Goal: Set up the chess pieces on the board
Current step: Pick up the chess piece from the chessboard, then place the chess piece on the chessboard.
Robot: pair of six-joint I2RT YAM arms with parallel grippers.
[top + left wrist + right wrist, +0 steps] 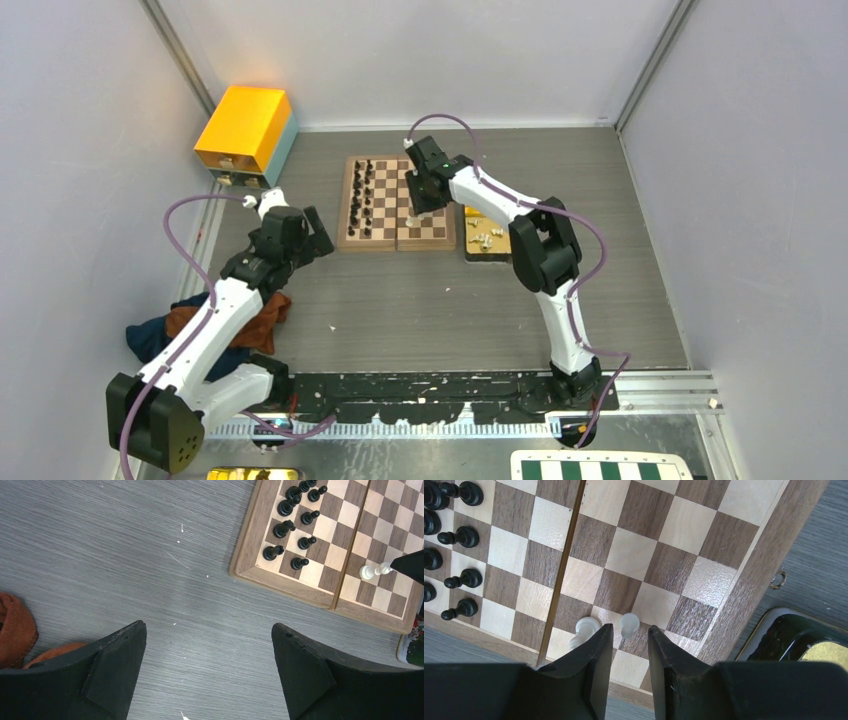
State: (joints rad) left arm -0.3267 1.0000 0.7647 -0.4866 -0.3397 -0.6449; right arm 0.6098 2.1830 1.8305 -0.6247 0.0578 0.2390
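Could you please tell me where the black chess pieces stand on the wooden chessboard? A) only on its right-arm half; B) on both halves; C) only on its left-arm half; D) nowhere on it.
C: in the top view the black chess pieces all stand on the left half of the wooden chessboard.

Top external: fixed high at the near edge, looking down across the whole table [420, 320]. Left wrist: moderately high, facing down past its fingers [107, 675] to the board [247, 555] corner. Right wrist: close over the board; both wrist views share the black pieces [283, 528].
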